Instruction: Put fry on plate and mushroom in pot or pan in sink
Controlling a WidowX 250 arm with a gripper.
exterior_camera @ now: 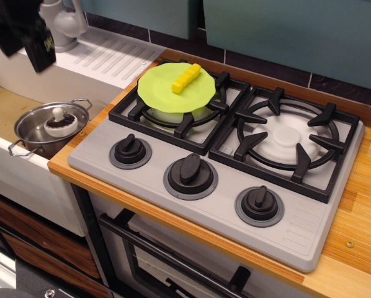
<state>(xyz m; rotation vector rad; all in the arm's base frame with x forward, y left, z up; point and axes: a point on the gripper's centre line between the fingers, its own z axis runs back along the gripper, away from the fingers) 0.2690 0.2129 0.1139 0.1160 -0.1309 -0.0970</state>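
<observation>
The yellow fry [186, 78] lies on the lime-green plate [160, 93], which rests on the stove's back left burner. The white mushroom [59, 121] lies gills-up, stem pointing up, inside the steel pot [28, 129], which stands in the sink [2, 108] by its right wall. My gripper [24, 34] is at the top left, well above the pot and apart from it. Only its dark lower part shows, partly cut by the frame edge; I cannot tell how its jaws stand. It holds nothing visible.
A toy stove [309, 230] with two black grates and three black knobs [190, 171] fills the middle. The ribbed white drainboard [111, 56] and grey faucet [58, 25] are behind the sink. The wooden counter [365, 205] runs along the right and front.
</observation>
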